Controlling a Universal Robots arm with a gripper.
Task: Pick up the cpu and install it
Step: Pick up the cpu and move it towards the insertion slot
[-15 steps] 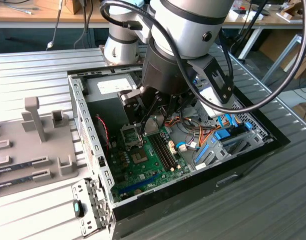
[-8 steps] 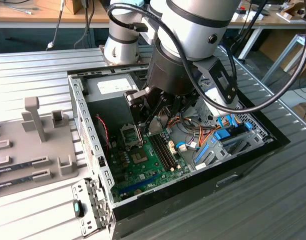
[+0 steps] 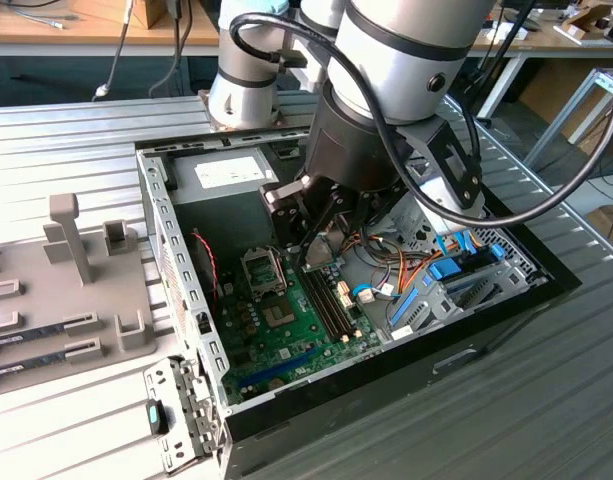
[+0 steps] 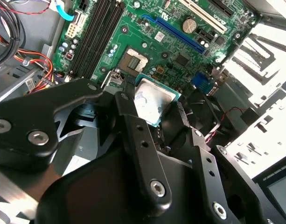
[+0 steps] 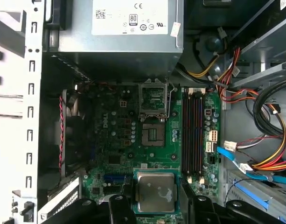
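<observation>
At the exterior view's left we see a grey parts tray [image 3: 46, 300], then the open computer case [image 3: 158, 235] with its open socket [image 3: 263, 268]. Further right, above the motherboard [image 3: 286, 340], our gripper [image 3: 321, 250] clasps the cpu [image 5: 155, 191] between its fingers [image 5: 117, 207], apart from the socket.

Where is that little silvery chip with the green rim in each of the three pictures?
Exterior view: the cpu is likely the pale patch at the gripper tip, over the motherboard.
Second wrist view: the cpu sits between the black fingers, near the socket.
First wrist view: the cpu sits between the fingers, short of the socket.
Shared landmark: the empty open socket.
</observation>
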